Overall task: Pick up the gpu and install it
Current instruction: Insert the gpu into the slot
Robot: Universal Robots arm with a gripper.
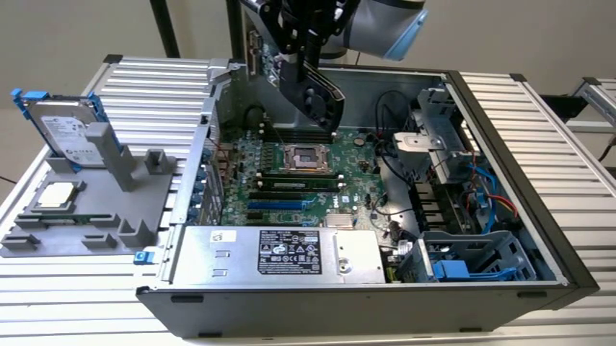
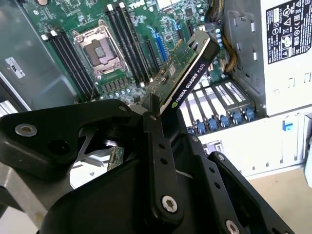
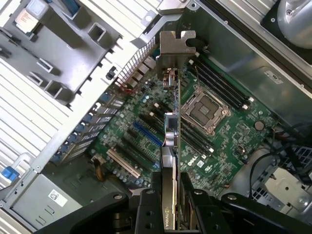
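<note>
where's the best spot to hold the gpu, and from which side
Probably the long upper edge near its middle, from above, pinching the two flat faces, as the gripper holds the gpu now. The card is thin and flat, so its faces give parallel surfaces, and the metal bracket and lower edge are left free over the motherboard.

Pincer (image 1: 306, 68) clamped on gpu (image 1: 322, 104), aloft
</note>
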